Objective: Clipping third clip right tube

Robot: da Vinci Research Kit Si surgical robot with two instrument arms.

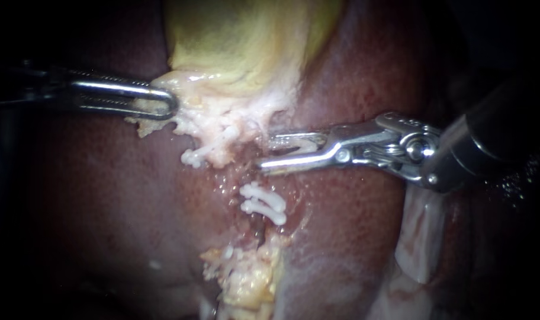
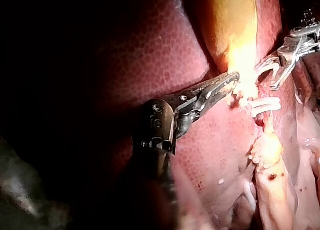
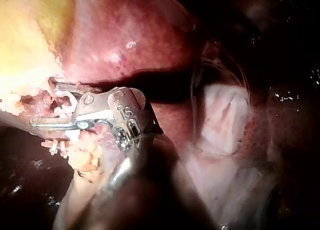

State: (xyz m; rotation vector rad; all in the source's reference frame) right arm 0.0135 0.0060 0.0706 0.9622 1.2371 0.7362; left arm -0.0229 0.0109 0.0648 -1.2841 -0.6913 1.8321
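Observation:
My right instrument (image 1: 265, 152) comes in from the right, its jaws standing apart with a white clip (image 1: 299, 144) seated between them. The jaw tips lie at the wet tissue strand (image 1: 244, 173) below the gallbladder (image 1: 240, 41); I cannot tell whether a tube lies between them. Two white clips (image 1: 263, 204) sit on the strand just below the tips, and more white clips (image 1: 202, 155) sit to the upper left. My left instrument (image 1: 163, 102) is shut on the pale fringe (image 1: 193, 115) at the gallbladder's lower edge. The left wrist view shows the same grip (image 2: 227, 84).
Dark red liver (image 1: 104, 207) surrounds the site on both sides. Yellowish fatty tissue (image 1: 249, 278) lies below the two clips. A pale flap of tissue (image 1: 421, 237) hangs under the right instrument's shaft (image 1: 489, 136), also seen beside it in the right wrist view (image 3: 222, 120).

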